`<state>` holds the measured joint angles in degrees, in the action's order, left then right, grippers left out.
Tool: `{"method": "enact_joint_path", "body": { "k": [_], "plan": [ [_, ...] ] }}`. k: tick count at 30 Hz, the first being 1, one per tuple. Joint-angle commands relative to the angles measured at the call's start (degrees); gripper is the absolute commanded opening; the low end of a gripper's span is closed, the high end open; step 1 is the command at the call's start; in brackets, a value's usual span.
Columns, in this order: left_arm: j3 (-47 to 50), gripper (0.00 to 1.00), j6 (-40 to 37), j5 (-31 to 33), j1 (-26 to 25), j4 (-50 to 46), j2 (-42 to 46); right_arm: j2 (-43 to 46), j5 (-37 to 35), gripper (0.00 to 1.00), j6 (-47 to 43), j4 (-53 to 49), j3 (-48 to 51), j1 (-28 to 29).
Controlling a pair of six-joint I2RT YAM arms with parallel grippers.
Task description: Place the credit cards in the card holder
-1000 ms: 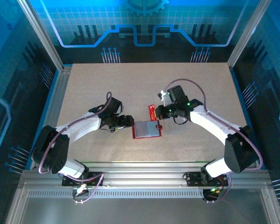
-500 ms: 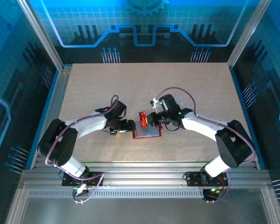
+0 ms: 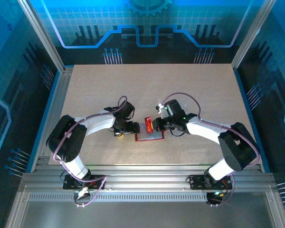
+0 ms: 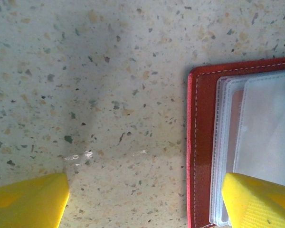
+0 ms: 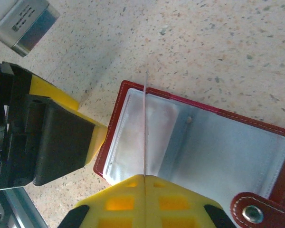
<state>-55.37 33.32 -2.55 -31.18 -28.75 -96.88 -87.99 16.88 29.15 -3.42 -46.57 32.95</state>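
- The right claw has its yellow pads pressed tight on a thin red card with yellow markings. It holds the card on edge, free end pointing down at the small red fold-out wallet with clear plastic pockets. Makes sense, since edge-first is about the only way a card goes into a sleeve mouth.
- The wallet lies open and flat on the speckled beige worktop, between the two claws, with its round snap tab flopped out to one side.
- The left claw is spread wide and gripping nothing. One yellow finger sits over the edge of the clear sleeves, the other over bare worktop. Best guess is it's there to pin the wallet so it doesn't skid when the card pushes in. Can't tell if it's actually touching.
- The card is still held above the wallet. It's not inside a sleeve yet.
- Writing: the card's yellow print is too small to read. A small grey block has lettering, but it's too blurry. No brand visible on the wallet.
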Motion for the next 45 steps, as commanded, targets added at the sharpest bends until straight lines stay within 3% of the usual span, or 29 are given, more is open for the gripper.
{"method": "enact_joint_path", "body": {
  "k": [1, 8, 11, 15, 19, 38, 45],
  "plan": [
    [-1.69, 0.84, 1.29, 1.72, -1.59, 6.03, -0.76, 2.23, 1.8, 0.0, 1.04, 2.2, 1.5, -1.37],
    [-0.6, 0.76, 3.4, 5.33, -1.84, 4.72, 4.07, 3.96, 4.02, 0.0, 0.47, 1.63, 2.07, -3.29],
    [-0.91, 0.66, 3.87, 4.62, -1.86, 4.75, 4.79, 4.3, 4.12, 0.0, 0.21, 1.56, 2.41, -3.9],
    [-1.84, 0.43, 4.6, 0.51, -1.85, 6.15, 2.85, 4.07, 4.49, 0.0, 0.39, 1.89, 2.69, -4.64],
    [-1.88, 0.31, 5.09, -3.2, -1.88, 8.91, 0.38, 3.39, 4.79, 0.0, 0.65, 2.57, 2.9, -4.66],
    [-2.41, 0.31, 3.16, -7.41, -2.39, 13.78, -3.18, 0.64, 6.67, 0.0, 2.88, 7.12, 3.85, -5.49],
    [-3.2, 0.19, 3.4, -7.94, -2.39, 13.2, -4.85, 1.06, 6.25, 0.0, 2.53, 6.37, 4.0, -5.8]
  ]
}}
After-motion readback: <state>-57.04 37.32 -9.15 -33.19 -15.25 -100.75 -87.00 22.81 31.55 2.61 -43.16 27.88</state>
